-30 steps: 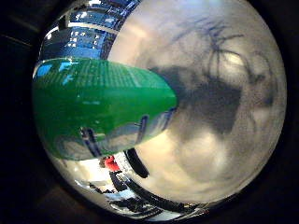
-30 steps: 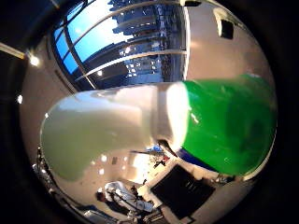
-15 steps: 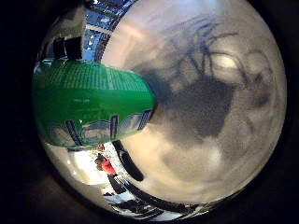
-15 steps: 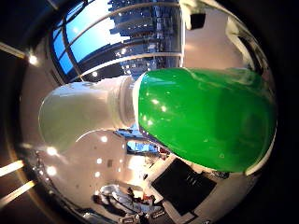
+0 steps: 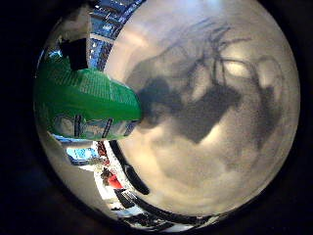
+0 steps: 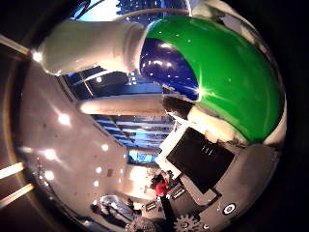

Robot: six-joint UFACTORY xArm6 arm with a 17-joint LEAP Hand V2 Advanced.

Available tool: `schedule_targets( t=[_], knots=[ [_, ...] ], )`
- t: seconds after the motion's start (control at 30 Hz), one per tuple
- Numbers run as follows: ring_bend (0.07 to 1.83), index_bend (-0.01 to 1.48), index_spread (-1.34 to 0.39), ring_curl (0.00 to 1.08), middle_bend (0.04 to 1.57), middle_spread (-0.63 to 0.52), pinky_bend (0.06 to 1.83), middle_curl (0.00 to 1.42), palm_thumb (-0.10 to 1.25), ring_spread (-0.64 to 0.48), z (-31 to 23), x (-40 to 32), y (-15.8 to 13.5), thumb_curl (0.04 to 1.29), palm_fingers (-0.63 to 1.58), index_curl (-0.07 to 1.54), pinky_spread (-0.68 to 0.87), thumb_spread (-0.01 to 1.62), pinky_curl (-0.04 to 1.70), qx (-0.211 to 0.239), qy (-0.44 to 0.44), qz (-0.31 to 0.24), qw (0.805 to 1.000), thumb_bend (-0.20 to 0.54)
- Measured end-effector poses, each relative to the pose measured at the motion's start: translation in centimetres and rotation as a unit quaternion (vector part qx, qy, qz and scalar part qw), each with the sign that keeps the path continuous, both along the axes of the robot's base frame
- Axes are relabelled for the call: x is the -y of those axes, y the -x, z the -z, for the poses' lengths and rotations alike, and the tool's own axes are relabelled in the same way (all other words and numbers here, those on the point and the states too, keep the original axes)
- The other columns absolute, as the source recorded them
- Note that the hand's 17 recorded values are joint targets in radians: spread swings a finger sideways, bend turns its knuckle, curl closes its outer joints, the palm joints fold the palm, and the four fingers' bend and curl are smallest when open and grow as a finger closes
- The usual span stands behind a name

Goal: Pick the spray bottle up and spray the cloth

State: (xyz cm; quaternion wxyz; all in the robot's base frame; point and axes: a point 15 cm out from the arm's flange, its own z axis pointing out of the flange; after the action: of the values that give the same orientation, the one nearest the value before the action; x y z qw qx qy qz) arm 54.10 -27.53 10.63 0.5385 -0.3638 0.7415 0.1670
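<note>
The spray bottle has a green body (image 6: pixel 227 68) and a white spray head (image 6: pixel 92 43). In the right thumb side palm view it lies close across the palm, seen against the room's ceiling. White and black parts of my hand (image 6: pixel 208 145) press against its green side. In the right little finger side palm view the green body with its printed label (image 5: pixel 83 103) reaches in from one side, above a pale table top (image 5: pixel 215 186). The shadow of hand and bottle (image 5: pixel 196 93) falls on that table.
The right thumb side palm view shows ceiling lights, windows and, far off, room furniture and a red object (image 6: pixel 162 182). The right little finger side palm view shows the table's edge (image 5: pixel 132 181) with the room beyond it.
Both views have swung, so the hand has turned. The bottle's body takes up less of the little finger side view. In the thumb side view it sits nearer one edge, with more ceiling showing.
</note>
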Motion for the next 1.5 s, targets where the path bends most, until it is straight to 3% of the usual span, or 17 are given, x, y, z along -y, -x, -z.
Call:
schedule_targets(
  t=[0.43,0.67,0.8,0.97,1.23,1.37,1.5],
  knots=[
    [1.36,1.01,-0.32,0.76,1.22,-0.15,1.07,0.92,0.89,-0.21,-5.8,1.9,-1.6,0.35,1.1,0.95,-0.23,0.88,1.22,0.061,0.012,0.031,0.998,-0.02],
    [1.37,1.09,-0.25,0.8,1.31,-0.13,1.01,0.86,1.03,-0.22,-8.6,1.1,-1.5,0.4,1.11,0.92,-0.21,0.94,1.41,0.084,0.006,0.015,0.996,0.002],
    [1.37,1.11,-0.23,0.81,1.33,-0.11,0.99,0.83,1.11,-0.22,-10.5,-0.2,-1.0,0.46,1.11,0.89,-0.2,0.96,1.48,0.093,0.011,-0.018,0.995,-0.004],
    [1.36,1.12,-0.22,0.83,1.35,-0.11,0.98,0.8,1.13,-0.22,-10.9,-2.3,2.1,0.51,1.11,0.87,-0.19,0.98,1.55,0.061,0.067,-0.106,0.99,-0.009],
    [1.36,1.14,-0.21,0.84,1.38,-0.11,0.96,0.77,1.12,-0.22,-12.5,-3.6,7.0,0.58,1.11,0.85,-0.17,0.98,1.61,0.018,0.161,-0.209,0.965,-0.013],
    [1.36,1.14,-0.21,0.85,1.38,-0.11,0.95,0.76,1.12,-0.22,-12.5,-3.3,9.4,0.6,1.11,0.84,-0.17,0.98,1.63,-0.014,0.212,-0.258,0.942,-0.012],
    [1.36,1.15,-0.2,0.85,1.39,-0.11,0.95,0.76,1.12,-0.22,-12.5,-3.1,10.4,0.62,1.11,0.83,-0.16,0.98,1.64,-0.026,0.242,-0.283,0.928,-0.013]
  ],
)
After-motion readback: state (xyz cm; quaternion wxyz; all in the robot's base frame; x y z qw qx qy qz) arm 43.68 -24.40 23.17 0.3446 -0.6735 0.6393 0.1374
